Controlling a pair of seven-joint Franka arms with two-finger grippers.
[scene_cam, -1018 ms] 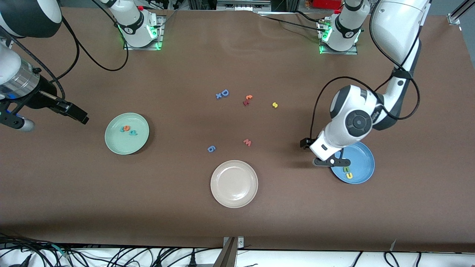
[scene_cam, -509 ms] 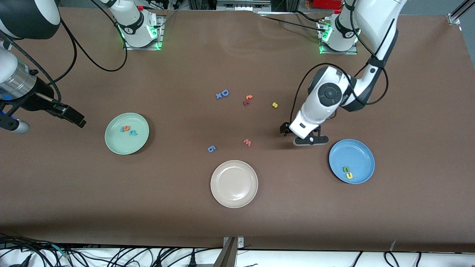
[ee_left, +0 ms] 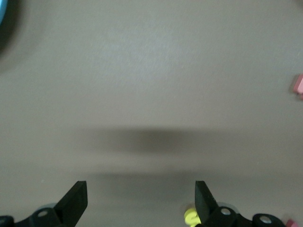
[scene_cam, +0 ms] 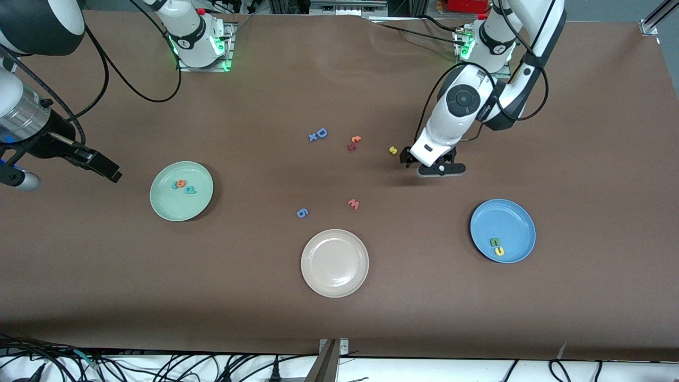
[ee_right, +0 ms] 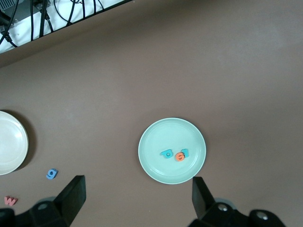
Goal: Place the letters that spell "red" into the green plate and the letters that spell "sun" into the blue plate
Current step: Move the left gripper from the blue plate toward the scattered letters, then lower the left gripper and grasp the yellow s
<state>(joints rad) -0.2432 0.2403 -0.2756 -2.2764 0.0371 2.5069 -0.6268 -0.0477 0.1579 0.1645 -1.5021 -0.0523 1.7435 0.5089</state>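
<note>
The yellow s (scene_cam: 393, 150) lies on the brown table; in the left wrist view the s (ee_left: 190, 216) shows just inside one fingertip. My left gripper (scene_cam: 439, 170) (ee_left: 140, 189) hangs open and empty low over the table beside it. The blue plate (scene_cam: 517, 217) holds the green n (scene_cam: 495, 242) and yellow u (scene_cam: 498, 251). The green plate (scene_cam: 164, 204) (ee_right: 156, 137) holds the teal r (scene_cam: 175, 184), orange e (scene_cam: 181, 183) (ee_right: 179, 156) and teal d (scene_cam: 190, 189). My right gripper (scene_cam: 103, 163) (ee_right: 138, 187) waits open and empty high up, at the right arm's end of the table.
A cream-white plate (scene_cam: 334, 281) sits nearer the front camera. Loose letters lie mid-table: blue D (scene_cam: 321, 132), blue x (scene_cam: 312, 137), orange t (scene_cam: 355, 139), a red letter (scene_cam: 351, 147), pink w (scene_cam: 354, 203), blue g (scene_cam: 302, 213).
My left gripper has swung from over the blue plate's rim across the table to beside the yellow s, staying open. The right arm has barely shifted.
</note>
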